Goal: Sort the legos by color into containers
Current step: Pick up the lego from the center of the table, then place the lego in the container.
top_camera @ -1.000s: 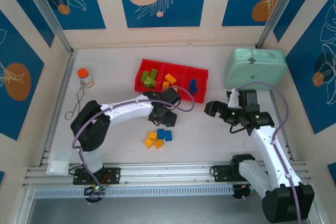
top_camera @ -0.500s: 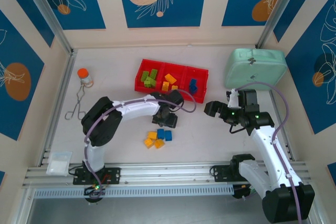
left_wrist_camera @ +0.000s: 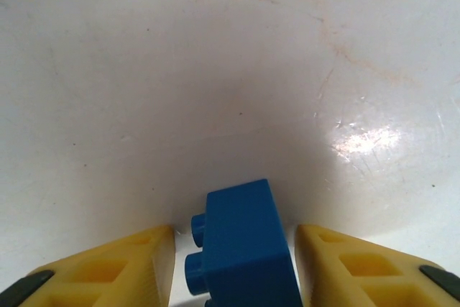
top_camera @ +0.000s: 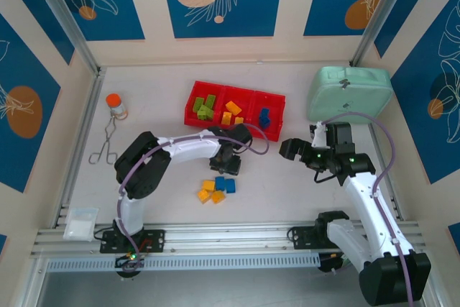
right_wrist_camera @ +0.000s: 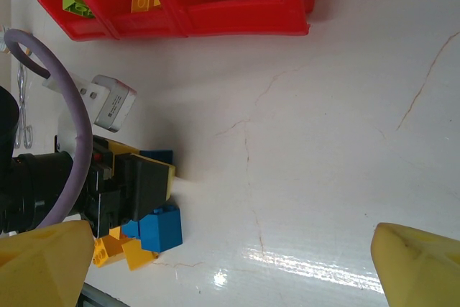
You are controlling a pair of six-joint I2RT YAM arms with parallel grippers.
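Note:
A blue lego (left_wrist_camera: 244,242) lies on the white table between the yellow fingers (left_wrist_camera: 129,264) of my left gripper (left_wrist_camera: 236,239). The jaws stand close on either side of it, and a thin strip of table shows at each side. From above, the left gripper (top_camera: 228,165) sits just below the red tray (top_camera: 277,96). Its containers hold green legos (top_camera: 204,108), orange legos (top_camera: 231,111) and blue legos (top_camera: 264,118). A loose heap of orange legos (top_camera: 207,192) and blue legos (top_camera: 226,184) lies beside the left gripper. My right gripper (top_camera: 287,149) hovers open to the right with nothing in it.
A mint-green case (top_camera: 350,93) stands at the back right. An orange-capped bottle (top_camera: 116,104) and metal tongs (top_camera: 104,145) lie at the left, and a small plastic bag (top_camera: 80,223) at the near left edge.
The left arm has drawn its elbow inward and its jaws have narrowed around the blue lego. The right arm has not moved.

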